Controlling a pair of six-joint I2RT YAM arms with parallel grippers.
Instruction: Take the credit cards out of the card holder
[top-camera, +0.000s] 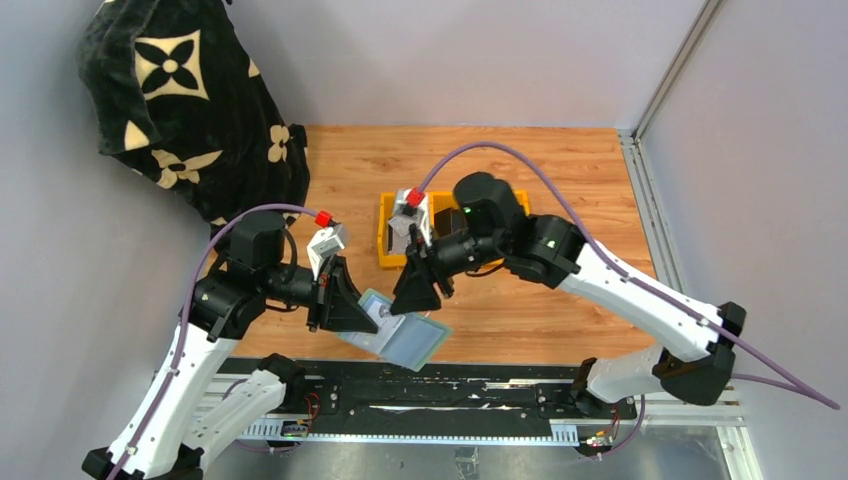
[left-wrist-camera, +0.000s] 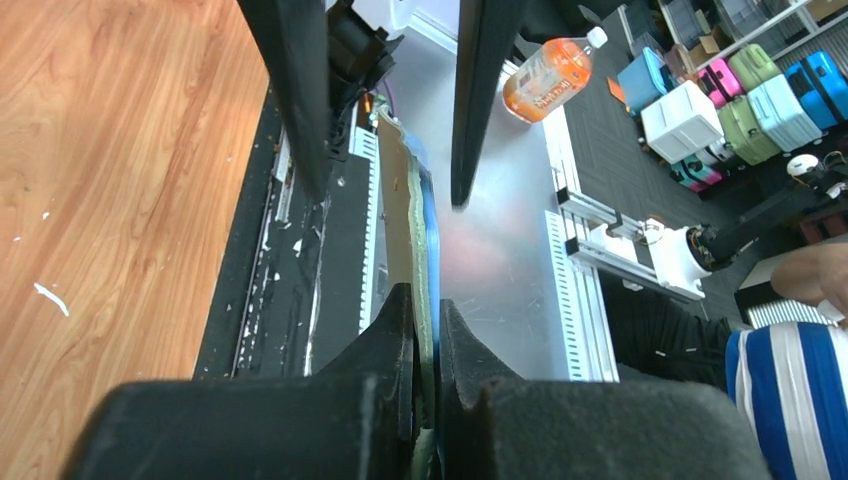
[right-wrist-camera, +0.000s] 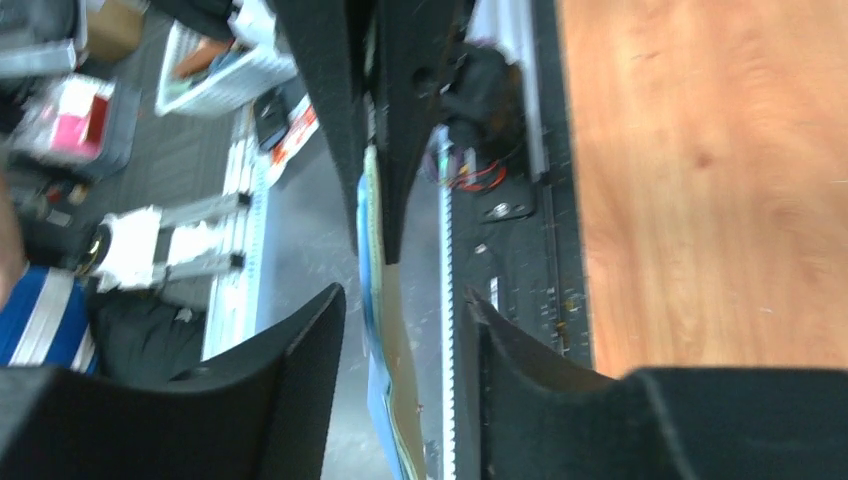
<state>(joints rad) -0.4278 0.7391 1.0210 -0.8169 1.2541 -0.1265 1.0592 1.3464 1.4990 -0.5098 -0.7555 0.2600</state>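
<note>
One card holder (top-camera: 405, 340), lifted well above the tabletop (top-camera: 520, 170) at its near edge. Grip: left fingers (left-wrist-camera: 405, 335) clenched on the holder's edge; right fingers (right-wrist-camera: 310, 350) parted, straddling it and gripping nothing. Holder looks light and floppy at the fold. A whitish card (left-wrist-camera: 398, 200) shows, probably stiff and slick. Best hold: pinch its exposed edge and draw it along the pocket.
</note>
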